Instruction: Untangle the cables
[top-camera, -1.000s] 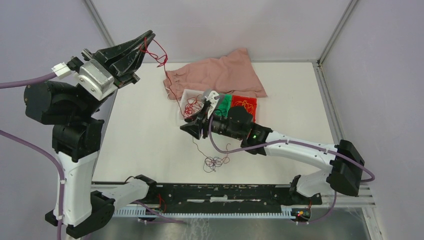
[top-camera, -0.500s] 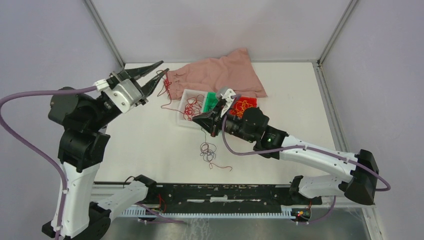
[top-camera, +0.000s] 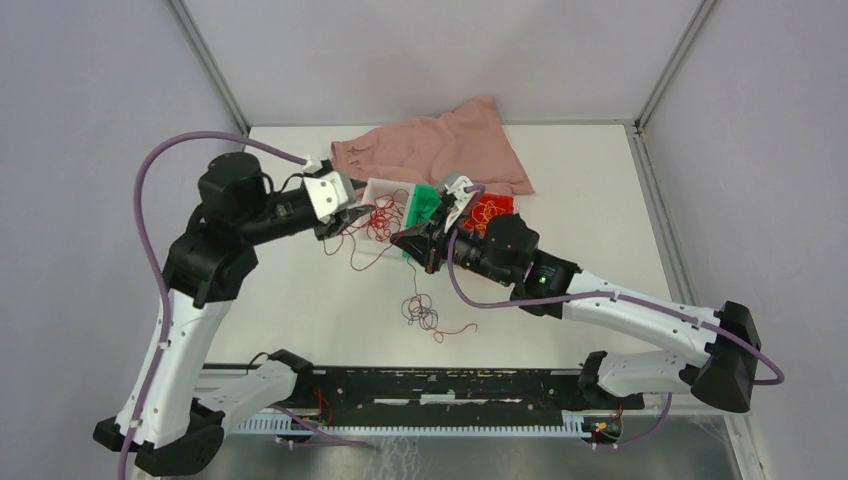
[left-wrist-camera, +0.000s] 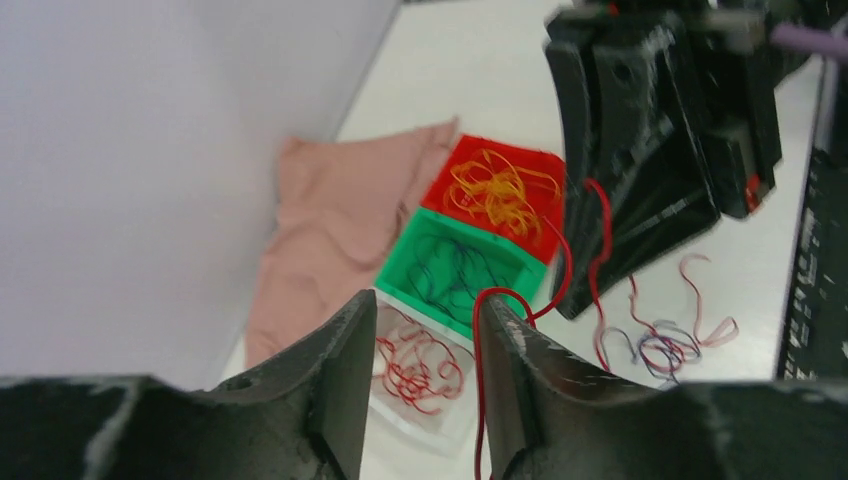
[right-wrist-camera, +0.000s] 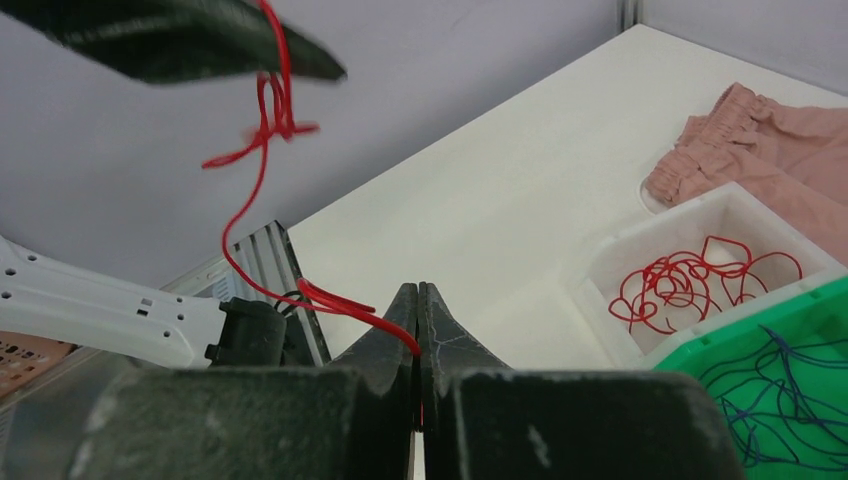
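Observation:
A red cable (top-camera: 362, 246) runs between my two grippers. My right gripper (top-camera: 407, 241) is shut on it, the strand pinched between its pads in the right wrist view (right-wrist-camera: 418, 296). My left gripper (top-camera: 343, 220) is well above the table by the white tray; in the left wrist view (left-wrist-camera: 425, 308) its jaws stand apart and the red cable (left-wrist-camera: 478, 360) hangs over one finger. A small clump of dark blue-purple and red cables (top-camera: 424, 312) lies on the table in front of the right gripper.
Three trays stand side by side: a white tray (top-camera: 377, 186) with red cables, a green tray (top-camera: 422, 203) with dark blue cables, a red tray (top-camera: 497, 205) with orange cables. A pink cloth (top-camera: 440, 148) lies behind them. The rail runs along the near edge.
My left arm has come down from high at the back left toward the white tray, still well above the table, and its jaws have opened. The right gripper shifted right and closed on the red cable.

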